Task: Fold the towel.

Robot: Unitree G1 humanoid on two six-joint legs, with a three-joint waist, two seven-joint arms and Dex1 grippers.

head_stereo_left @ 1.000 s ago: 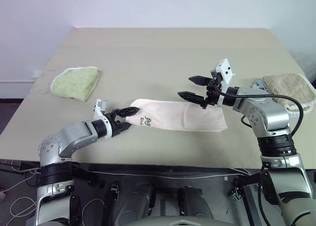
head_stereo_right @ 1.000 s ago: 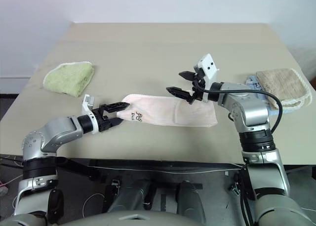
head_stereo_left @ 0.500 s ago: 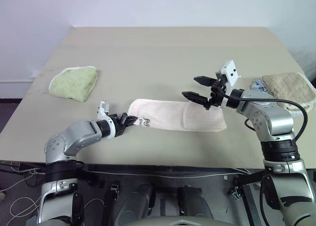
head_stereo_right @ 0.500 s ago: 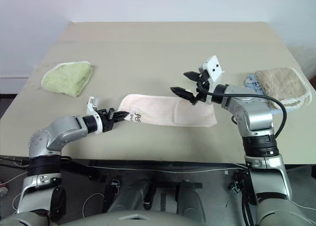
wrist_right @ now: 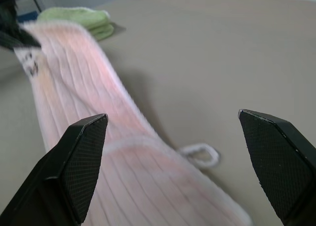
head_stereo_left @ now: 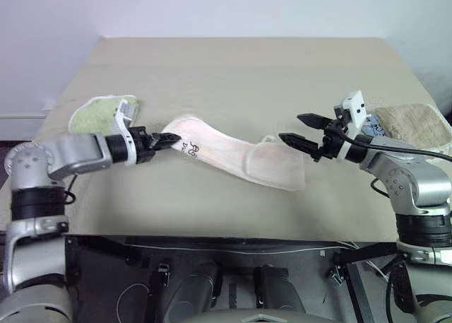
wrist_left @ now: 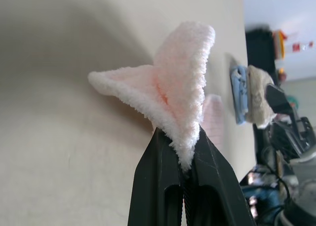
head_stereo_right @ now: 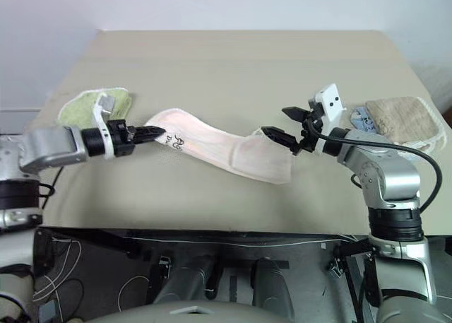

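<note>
The towel (head_stereo_left: 233,152) is lying across the table's (head_stereo_left: 247,75) near half, its printed end raised. The left end effector (head_stereo_left: 161,140) is pinching that end closed; the right end effector (head_stereo_left: 300,129) is hovering open by the white loop (head_stereo_left: 269,139). Judgement: carrying the held end squarely over the far end, keeping edges aligned, should be giving a clean fold.
</note>
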